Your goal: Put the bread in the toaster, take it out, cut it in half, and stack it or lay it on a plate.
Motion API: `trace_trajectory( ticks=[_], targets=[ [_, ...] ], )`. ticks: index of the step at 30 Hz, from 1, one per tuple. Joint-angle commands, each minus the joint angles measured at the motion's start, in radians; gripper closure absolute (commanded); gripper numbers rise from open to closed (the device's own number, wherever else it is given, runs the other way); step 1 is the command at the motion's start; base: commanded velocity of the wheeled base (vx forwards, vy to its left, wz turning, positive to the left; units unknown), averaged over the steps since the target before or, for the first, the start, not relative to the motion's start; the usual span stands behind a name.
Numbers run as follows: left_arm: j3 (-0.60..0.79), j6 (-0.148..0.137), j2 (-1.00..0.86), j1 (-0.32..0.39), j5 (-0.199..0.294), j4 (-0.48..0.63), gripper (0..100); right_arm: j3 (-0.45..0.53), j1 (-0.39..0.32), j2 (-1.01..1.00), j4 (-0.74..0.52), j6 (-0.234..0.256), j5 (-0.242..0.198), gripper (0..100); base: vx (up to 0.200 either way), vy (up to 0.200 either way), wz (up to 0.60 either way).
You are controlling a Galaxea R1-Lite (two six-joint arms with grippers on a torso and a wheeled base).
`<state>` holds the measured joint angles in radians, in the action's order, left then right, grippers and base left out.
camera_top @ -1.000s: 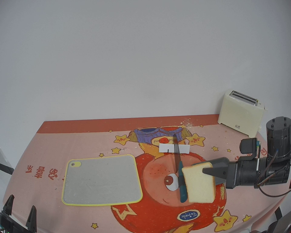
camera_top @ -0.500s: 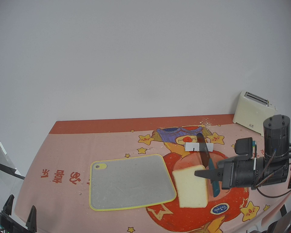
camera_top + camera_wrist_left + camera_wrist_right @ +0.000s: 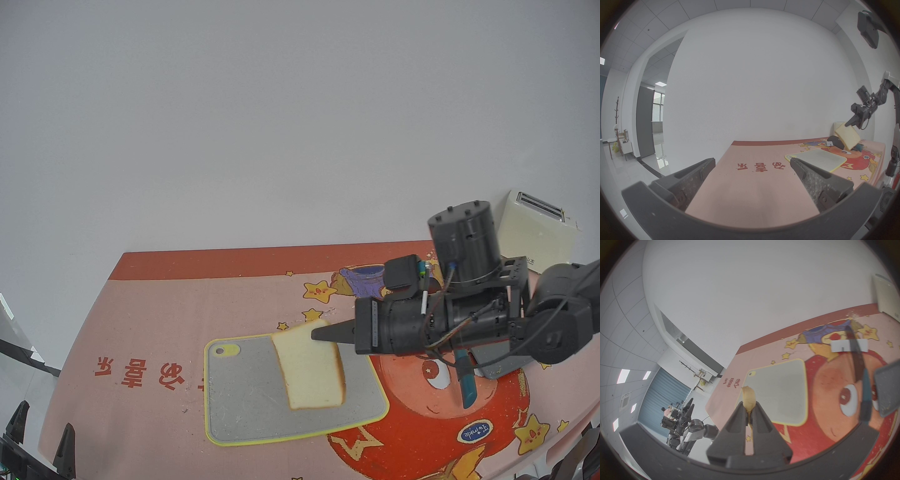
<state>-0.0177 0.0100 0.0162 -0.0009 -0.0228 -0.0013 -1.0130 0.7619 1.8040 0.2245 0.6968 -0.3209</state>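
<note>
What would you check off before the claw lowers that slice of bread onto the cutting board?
1. Right claw shut firmly on the bread: ok.
2. Bread hangs above the cutting board, not beside it: ok.
3. Cutting board bare where the slice would land: ok.
4. Knife lies on the table beside the cutting board, out of the way: ok.
5. Left claw open and well away from the cutting board: ok.
6. Bread already toasted: no.
</note>
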Motion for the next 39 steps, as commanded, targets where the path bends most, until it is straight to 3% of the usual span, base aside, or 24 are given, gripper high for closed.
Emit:
trace_trajectory(
  ticks=[1, 3, 13, 17, 22, 25, 26, 29, 32, 35, 39],
  targets=[
    [0.018, 0.001, -0.01, -0.001, 0.0, 0.0, 0, -0.035, -0.004, 0.1, 0.007, 0.136, -0.007, 100, 0.0, 0.0, 0.0],
    [0.018, 0.001, -0.01, -0.001, 0.0, -0.002, 0, -0.032, 0.007, 0.103, 0.007, 0.194, -0.007, 100, 0.0, 0.0, 0.0],
    [0.018, 0.001, -0.01, -0.001, 0.0, 0.0, 0, -0.026, 0.059, 0.115, 0.01, 0.314, -0.001, 100, 0.0, 0.0, 0.0],
    [0.018, 0.001, -0.01, -0.001, 0.0, 0.0, 0, -0.022, 0.063, 0.115, 0.013, 0.429, 0.008, 100, 0.0, 0.0, 0.0],
    [0.018, 0.001, -0.01, -0.001, 0.0, 0.0, 0, 0.022, 0.053, 0.098, 0.142, 0.612, 0.034, 100, 0.0, 0.0, 0.0],
    [0.018, 0.001, -0.01, -0.001, 0.0, -0.002, 0, 0.063, 0.056, 0.097, 0.22, 0.652, 0.068, 100, 0.0, 0.0, 0.0],
    [0.018, 0.001, -0.01, -0.001, 0.0, -0.002, 0, 0.125, 0.065, 0.101, 0.325, 0.672, 0.141, 100, 0.0, 0.0, 0.0],
    [0.018, 0.001, -0.01, -0.001, 0.0, 0.0, 0, 0.237, 0.103, 0.109, 0.535, 0.693, 0.266, 100, 0.0, 0.0, 0.0],
    [0.018, 0.001, -0.01, -0.001, 0.0, 0.0, 0, 0.327, 0.12, 0.12, 0.719, 0.698, 0.342, 100, 0.0, 0.0, 0.0],
    [0.018, 0.001, -0.01, -0.001, 0.0, 0.0, 0, 0.383, 0.12, 0.144, 0.836, 0.701, 0.381, 100, 0.0, 0.0, 0.0],
    [0.018, 0.001, -0.01, -0.001, 0.0, -0.002, 0, 0.415, 0.126, 0.202, 0.886, 0.705, 0.405, 100, 0.0, 0.0, 0.0]
  ],
)
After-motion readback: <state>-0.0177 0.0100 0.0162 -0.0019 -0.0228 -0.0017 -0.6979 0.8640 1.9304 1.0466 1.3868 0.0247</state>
